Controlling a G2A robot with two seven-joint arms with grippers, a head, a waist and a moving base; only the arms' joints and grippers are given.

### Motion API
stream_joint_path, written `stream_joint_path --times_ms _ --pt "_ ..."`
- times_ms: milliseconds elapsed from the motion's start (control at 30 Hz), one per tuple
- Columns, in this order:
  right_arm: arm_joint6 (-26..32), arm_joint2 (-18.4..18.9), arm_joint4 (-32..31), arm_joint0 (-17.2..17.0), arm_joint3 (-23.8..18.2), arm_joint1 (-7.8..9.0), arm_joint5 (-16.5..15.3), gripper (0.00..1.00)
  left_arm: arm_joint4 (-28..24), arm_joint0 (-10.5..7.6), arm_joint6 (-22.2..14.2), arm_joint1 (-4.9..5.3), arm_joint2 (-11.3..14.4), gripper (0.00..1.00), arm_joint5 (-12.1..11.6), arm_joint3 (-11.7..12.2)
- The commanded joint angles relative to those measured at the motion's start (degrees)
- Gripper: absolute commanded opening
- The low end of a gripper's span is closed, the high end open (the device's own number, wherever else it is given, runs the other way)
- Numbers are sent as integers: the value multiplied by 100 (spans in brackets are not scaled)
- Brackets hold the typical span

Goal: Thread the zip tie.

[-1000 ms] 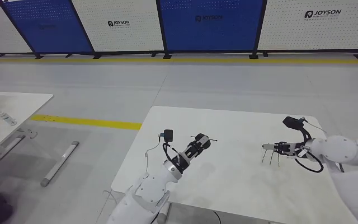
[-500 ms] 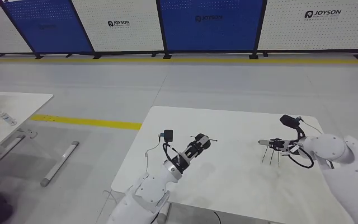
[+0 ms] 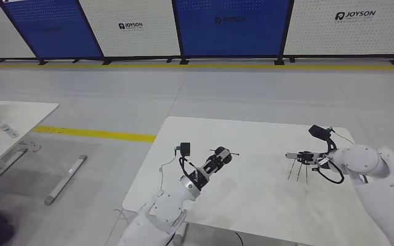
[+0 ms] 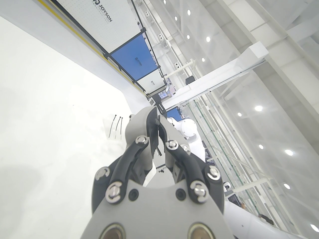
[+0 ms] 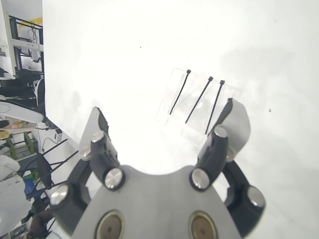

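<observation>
Surface of plain white board, round-cornered (image 3: 258, 190), top view: carried three slim black plastic zip ties (image 3: 298, 173) lying side by side near its right edge, long axes running roughly from the robot's side toward the far side. Right pincer (image 3: 290, 157) hung close over them, much the nearer of the two. Left pincer (image 3: 220, 155) stood well apart toward the middle of the surface, with a thin black strip (image 3: 234, 153) sticking out sideways from it, probably a fourth tie.

Left wrist view: left pincer (image 4: 157, 120) had its pads pressed together on that thin black strip. The three zip ties (image 4: 118, 125) lay on the surface beyond.

Right wrist view: right pincer (image 5: 164, 106) had its fingers spread wide and held nothing. The zip ties (image 5: 198, 99) rested on a clear thin plastic sheet (image 5: 194, 83), heads away from the pincer and tails toward it. The nearest tail ended just beside one finger (image 5: 236, 123). The gap between the fingers ran across the long axes, so a descent with a small sideways shift would, by estimate, bracket one tie.

Change: against a second ago, right pincer had shifted slightly toward the surface's centre, then barely moved over the last half second. Left pincer and ties were unchanged.
</observation>
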Motion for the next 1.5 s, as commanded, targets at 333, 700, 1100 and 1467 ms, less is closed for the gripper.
stream_joint_path --times_ms 333,700,1100,1467 --pt "164 -445 -126 414 618 -174 308 43 0 0 0 0 0 0 0 0" --pt "183 -536 -330 467 789 -208 443 41 0 0 0 0 0 0 0 0" --pt "401 -587 -589 434 649 -208 767 36 0 0 0 0 0 0 0 0" --pt "504 -912 -595 758 1108 -389 777 27 0 0 0 0 0 0 0 0"
